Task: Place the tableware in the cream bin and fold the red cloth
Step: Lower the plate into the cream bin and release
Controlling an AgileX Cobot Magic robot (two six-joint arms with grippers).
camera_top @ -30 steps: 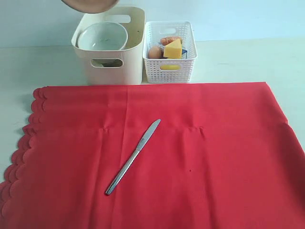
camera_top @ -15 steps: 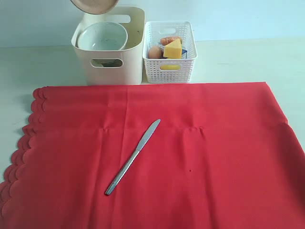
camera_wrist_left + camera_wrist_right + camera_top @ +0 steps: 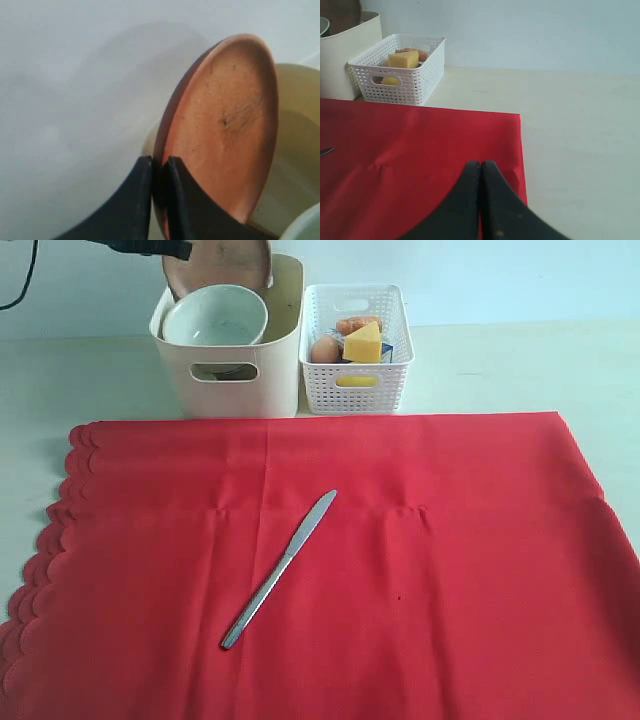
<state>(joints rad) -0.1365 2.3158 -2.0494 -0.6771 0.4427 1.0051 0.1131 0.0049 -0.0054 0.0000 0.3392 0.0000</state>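
Left gripper [image 3: 159,160] pinches the brown plate [image 3: 225,125] by its rim, on edge inside the cream bin [image 3: 240,390]; letting go looks like the next move, while the right gripper [image 3: 481,166] is closed and empty.

We've got matte black, wedge-shaped tapered fingers on both the left gripper [image 3: 159,164] and right gripper [image 3: 480,166], plus a thin black cable [image 3: 27,278].

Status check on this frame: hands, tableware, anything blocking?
Left hand shut on the plate, tilted over the bin behind the bowl. Right hand shut, empty, above the cloth. Knife lies on the cloth, not yet binned.
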